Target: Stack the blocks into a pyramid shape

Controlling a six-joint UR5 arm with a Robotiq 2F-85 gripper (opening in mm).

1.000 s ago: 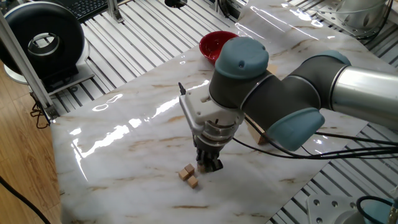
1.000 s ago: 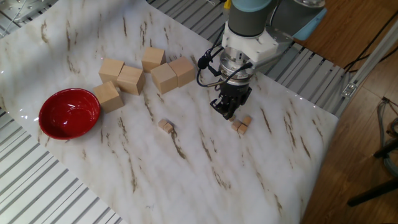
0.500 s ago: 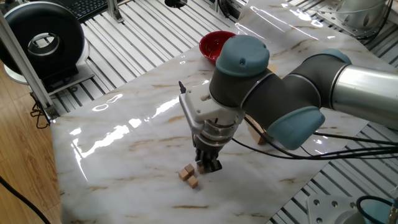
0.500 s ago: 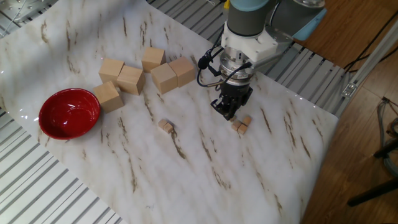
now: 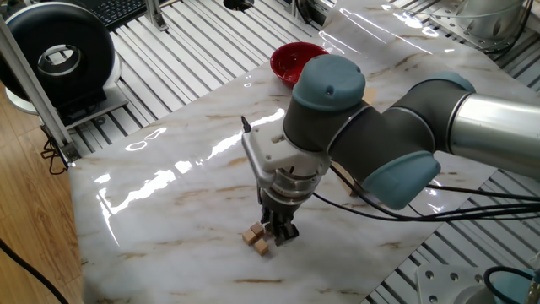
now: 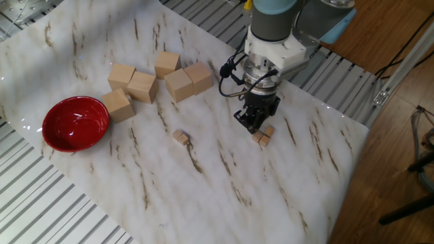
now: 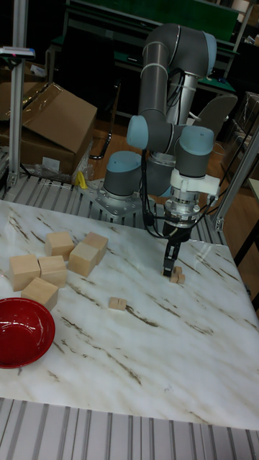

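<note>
The gripper (image 6: 255, 122) stands upright with its fingertips down against a small cluster of tiny blocks (image 6: 263, 136), its closure impossible to tell, while two tiny blocks lie side by side well apart toward the red bowl (image 6: 74, 123).

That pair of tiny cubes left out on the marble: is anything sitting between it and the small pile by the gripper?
Nothing visible does. The pair of tiny cubes lies on bare marble, and the stretch from it to the small pile under the gripper is open. The large wooden blocks and red bowl sit off to the side of that line.
</note>
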